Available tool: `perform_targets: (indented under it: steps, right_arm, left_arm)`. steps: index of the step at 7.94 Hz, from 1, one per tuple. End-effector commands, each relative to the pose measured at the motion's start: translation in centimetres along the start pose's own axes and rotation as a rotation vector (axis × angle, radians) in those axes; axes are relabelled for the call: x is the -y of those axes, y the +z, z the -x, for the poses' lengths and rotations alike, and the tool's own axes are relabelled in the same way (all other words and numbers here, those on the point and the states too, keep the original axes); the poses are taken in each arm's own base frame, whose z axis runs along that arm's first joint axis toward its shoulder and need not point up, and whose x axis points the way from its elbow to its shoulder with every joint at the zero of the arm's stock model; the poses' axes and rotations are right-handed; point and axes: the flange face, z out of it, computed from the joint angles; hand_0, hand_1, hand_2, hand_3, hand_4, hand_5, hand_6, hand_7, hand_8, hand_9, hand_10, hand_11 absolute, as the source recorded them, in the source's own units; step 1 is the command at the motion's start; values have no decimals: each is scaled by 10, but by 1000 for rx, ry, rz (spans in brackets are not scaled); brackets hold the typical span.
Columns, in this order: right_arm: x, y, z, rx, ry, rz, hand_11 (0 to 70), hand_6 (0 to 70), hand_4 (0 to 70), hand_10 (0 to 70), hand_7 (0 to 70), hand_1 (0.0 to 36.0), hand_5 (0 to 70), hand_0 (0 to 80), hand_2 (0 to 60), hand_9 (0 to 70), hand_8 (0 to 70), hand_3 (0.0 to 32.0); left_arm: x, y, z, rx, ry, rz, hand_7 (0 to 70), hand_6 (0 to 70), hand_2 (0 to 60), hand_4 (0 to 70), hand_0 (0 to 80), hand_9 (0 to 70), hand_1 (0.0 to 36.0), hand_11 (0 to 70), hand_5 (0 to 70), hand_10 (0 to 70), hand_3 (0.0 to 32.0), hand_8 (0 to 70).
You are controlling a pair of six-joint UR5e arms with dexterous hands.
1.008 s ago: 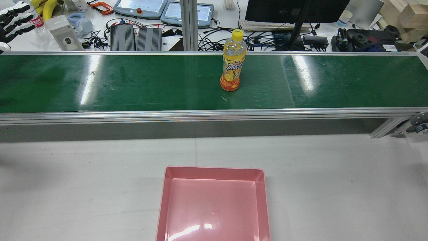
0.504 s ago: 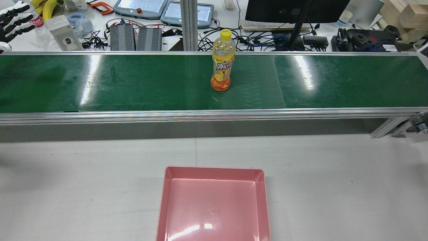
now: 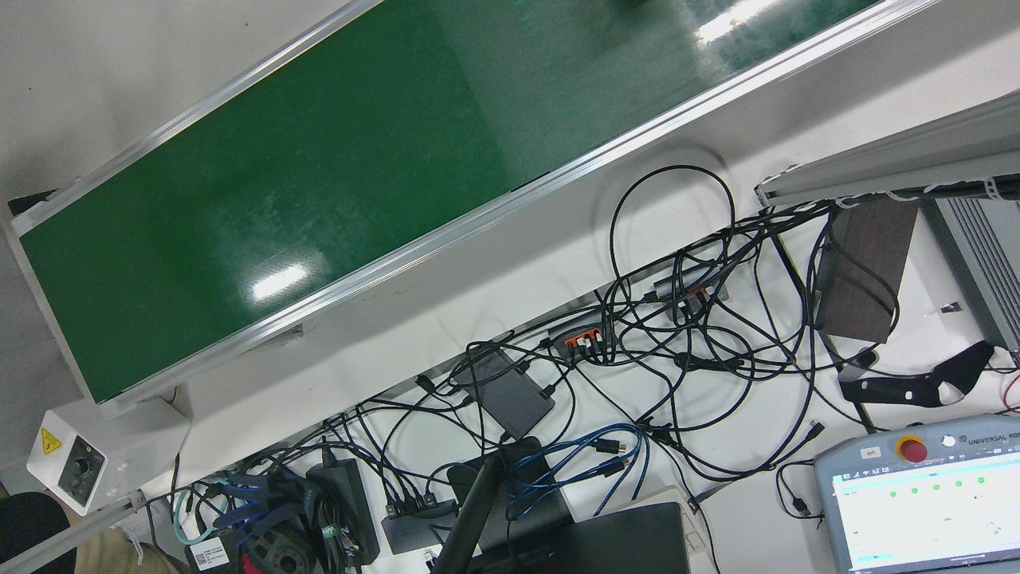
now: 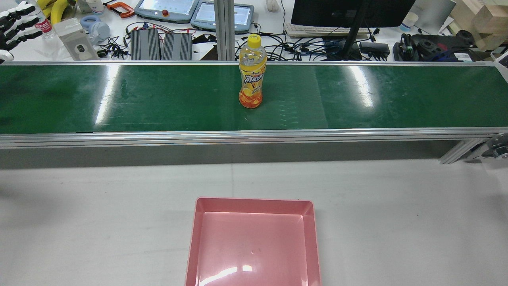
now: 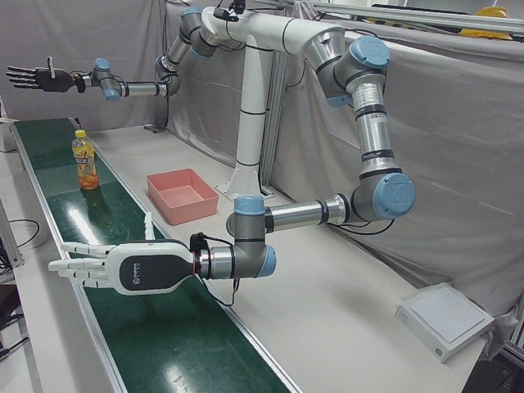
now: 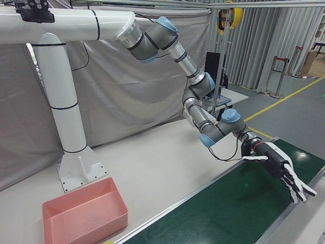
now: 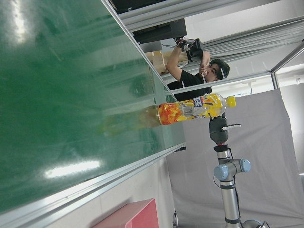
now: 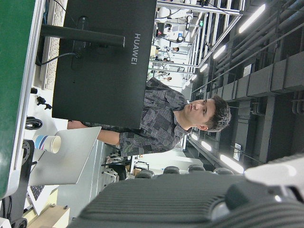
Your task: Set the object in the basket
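An orange drink bottle (image 4: 251,79) with a yellow cap stands upright on the green conveyor belt (image 4: 119,99), roughly straight beyond the pink basket (image 4: 254,205), which lies empty on the grey table. The bottle (image 5: 84,161) also shows far down the belt in the left-front view and lies sideways in the left hand view, bottle (image 7: 190,109). My left hand (image 5: 123,268) reaches flat across the belt well downstream of it, open; its fingers (image 4: 16,24) show at the rear view's left edge. My right hand (image 5: 37,78) hangs high at the belt's other end, open and holding nothing.
Behind the belt is a cluttered table with tangled cables (image 3: 653,335), a monitor (image 4: 349,12) and teach pendants (image 4: 166,10). A person (image 8: 166,118) sits behind the monitor. A belt control box (image 3: 76,466) stands at one end. The white pedestal (image 5: 246,147) rises behind the basket (image 5: 176,211).
The bottle has ridden the belt to the left in the rear view, from right of the basket's middle to about level with it. Neither hand has moved.
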Motion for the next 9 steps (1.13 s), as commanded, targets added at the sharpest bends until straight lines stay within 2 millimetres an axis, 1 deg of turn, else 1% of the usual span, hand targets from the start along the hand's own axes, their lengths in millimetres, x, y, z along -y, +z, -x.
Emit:
perform_targets:
  steps: [1,2,3,4,6,8,9]
  right_arm:
    - [0,-1,0,0,0,-1,0,0,0,0,0,0,0,0,0,0,0,0]
    - [0,0,0,0,0,-1,0,0,0,0,0,0,0,0,0,0,0,0]
    - [0,0,0,0,0,0,0,0,0,0,0,0,0,0,0,0,0,0]
    - [0,0,0,0,0,0,0,0,0,0,0,0,0,0,0,0,0,0]
    - [0,0,0,0,0,0,0,0,0,0,0,0,0,0,0,0,0,0]
    - [0,0,0,0,0,-1,0,0,0,0,0,0,0,0,0,0,0,0]
    - [0,0,0,0,0,-1,0,0,0,0,0,0,0,0,0,0,0,0]
  left_arm:
    - [-1,1,0,0,0,2,0,0,0,161,481,106,95,140,98,89,0,59]
    - [0,0,0,0,0,1,0,0,0,155,483,89,97,138,92,87,0,49]
    - [-1,1,1,1,-1,2,0,0,0,149,481,87,97,136,90,86,0,48]
    - [-3,3,2,2,-2,6,0,0,0,162,483,100,97,132,91,83,0,55]
    - [-8,7,3,2,-4,15,0,0,0,152,482,83,98,129,88,81,0,42]
    - [-19,23,1,2,-3,27,0,0,0,149,486,66,99,134,98,84,0,30]
    - [-22,25,2,3,-3,30,0,0,0,161,486,77,97,133,100,83,0,39]
